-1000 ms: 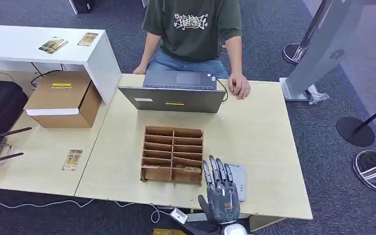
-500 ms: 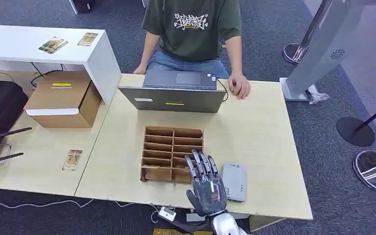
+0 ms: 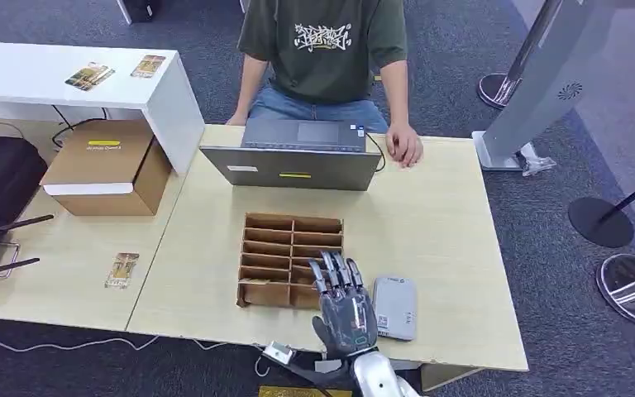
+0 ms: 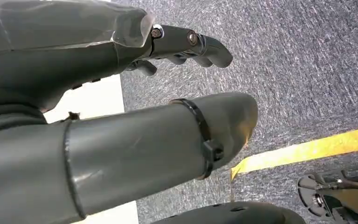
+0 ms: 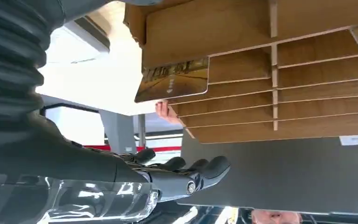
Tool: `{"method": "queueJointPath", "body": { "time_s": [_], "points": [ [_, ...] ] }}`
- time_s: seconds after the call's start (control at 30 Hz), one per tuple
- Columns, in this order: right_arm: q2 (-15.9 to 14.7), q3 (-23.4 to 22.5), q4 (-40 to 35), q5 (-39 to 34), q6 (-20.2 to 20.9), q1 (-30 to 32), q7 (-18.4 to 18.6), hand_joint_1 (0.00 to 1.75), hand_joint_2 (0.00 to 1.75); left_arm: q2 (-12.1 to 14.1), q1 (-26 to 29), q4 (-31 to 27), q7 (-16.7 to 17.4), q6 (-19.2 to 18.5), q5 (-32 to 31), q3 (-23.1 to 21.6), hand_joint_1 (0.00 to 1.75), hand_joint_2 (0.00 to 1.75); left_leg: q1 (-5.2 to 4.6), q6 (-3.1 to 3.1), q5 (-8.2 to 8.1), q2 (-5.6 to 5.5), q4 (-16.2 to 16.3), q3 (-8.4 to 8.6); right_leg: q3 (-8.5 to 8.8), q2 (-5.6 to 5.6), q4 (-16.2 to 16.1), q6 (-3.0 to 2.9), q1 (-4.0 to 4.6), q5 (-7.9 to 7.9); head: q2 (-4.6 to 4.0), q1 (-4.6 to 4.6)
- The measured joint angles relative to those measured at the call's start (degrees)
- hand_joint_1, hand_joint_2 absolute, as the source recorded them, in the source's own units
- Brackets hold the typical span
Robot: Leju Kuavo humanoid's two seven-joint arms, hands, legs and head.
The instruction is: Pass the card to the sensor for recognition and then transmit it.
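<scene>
The right hand (image 3: 346,308) hovered empty, fingers spread, over the wooden rack's (image 3: 290,260) near edge. A card (image 5: 172,80) stood in a near slot: thin, stiff, light, probably slick; best pinched by its protruding edge. The sensor (image 3: 395,307) lay just beside.

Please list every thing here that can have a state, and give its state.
right robot hand: open, empty, above the card rack's near edge
left robot hand: empty, open, above carpet
card rack: upright on the table
card: standing in a rack slot
card reader: flat, nothing on it
laptop: open
</scene>
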Motion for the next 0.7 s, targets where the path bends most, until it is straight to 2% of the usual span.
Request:
{"method": "queueJointPath", "body": {
  "time_s": [0.33,0.7],
  "points": [
    [1.07,-0.04,-0.52,0.54,7.38,-1.39,4.32,0.0,1.75,0.02,-0.01,0.0,0.41,-0.17,-0.04,0.0,0.0,0.0,0.0,0.0,0.0,0.0,0.0,0.0,0.0,0.0,0.0,0.0,0.0,0.0,0.0,0.0],
    [2.14,-0.33,-0.5,0.52,9.11,-2.79,5.16,0.0,1.75,0.0,-0.01,0.0,0.83,-0.68,-0.11,0.0,0.0,0.0,0.0,0.0,0.0,0.0,0.0,0.0,0.0,0.0,0.0,0.0,0.0,0.0,0.0,0.0]
  ]
}}
